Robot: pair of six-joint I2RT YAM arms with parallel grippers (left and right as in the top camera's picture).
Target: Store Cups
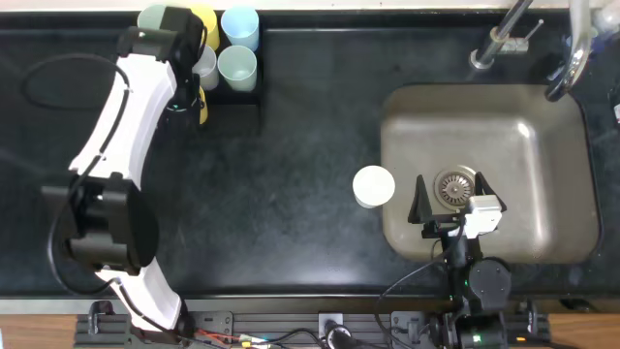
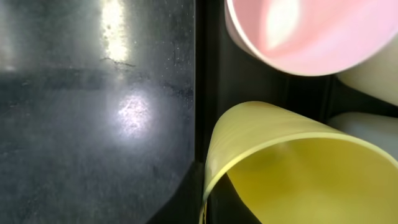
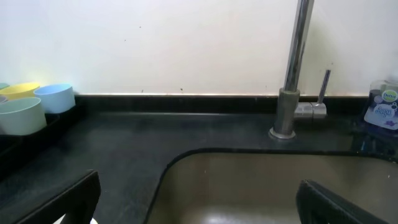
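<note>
Firstly, on the far left the left arm point(image 1: 126, 107) reaches up to a black tray point(image 1: 237, 102) at the back of the dark counter point(image 1: 291, 194). The left gripper point(image 1: 183, 120) is over the tray's left side. Its fingers are pressed together. Its wrist view shows a yellow cup point(image 2: 298, 168) very close and tilted, with its rim at the tray's edge next to the counter. The gripper holds it. A pink cup point(image 2: 298, 31) is just beside the yellow one. More cups stand upright in the tray, among them a blue cup point(image 1: 239, 24) and a pale green cup point(image 1: 237, 66) close together.

Further right, a white cup point(image 1: 373, 186) stands alone on the counter, just beside the left edge of the sink point(image 1: 523, 126) and well apart from the tray. The right gripper point(image 1: 450, 199) is above the sink near the drain point(image 1: 455, 184). Its fingers are spread wide and hold nothing. Behind the sink stands the tap point(image 3: 292, 74), and a soap bottle point(image 3: 382, 102) is at the far right.
</note>
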